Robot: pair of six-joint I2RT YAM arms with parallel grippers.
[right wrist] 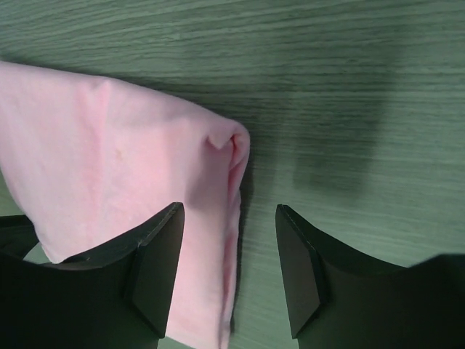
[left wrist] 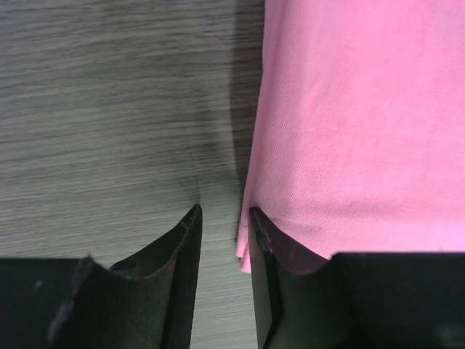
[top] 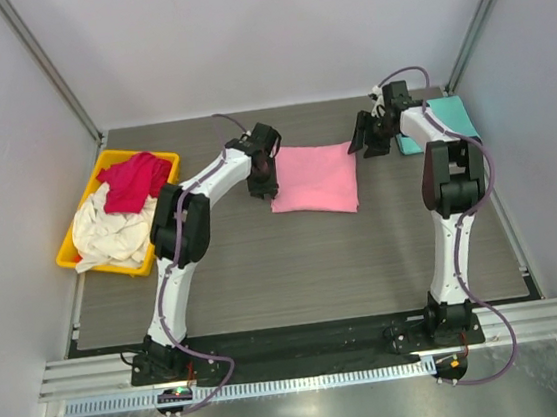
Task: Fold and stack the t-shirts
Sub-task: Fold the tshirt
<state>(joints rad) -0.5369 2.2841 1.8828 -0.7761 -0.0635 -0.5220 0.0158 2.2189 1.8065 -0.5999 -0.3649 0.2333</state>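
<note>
Grey wood-grain table (top: pixel 295 267) carries the folded pink t-shirt (top: pixel 313 179) between our two pincers. We see the left pincer (left wrist: pixel 224 211) narrowly parted and gripping nothing, with the shirt's edge just beside one finger. Our right pincer (right wrist: pixel 229 207) is spread wide, and the shirt's folded corner reaches into its gap. Right of it lies the teal t-shirt (top: pixel 449 119). Well left of the left pincer, the red t-shirt (top: pixel 132 180) and cream t-shirt (top: pixel 110 233) fill the yellow bin (top: pixel 72 254).

A robot lab. Bare white walls (top: pixel 259 40) box in a grey table (top: pixel 305 266), metal rails (top: pixel 533 322) along its near edge.
</note>
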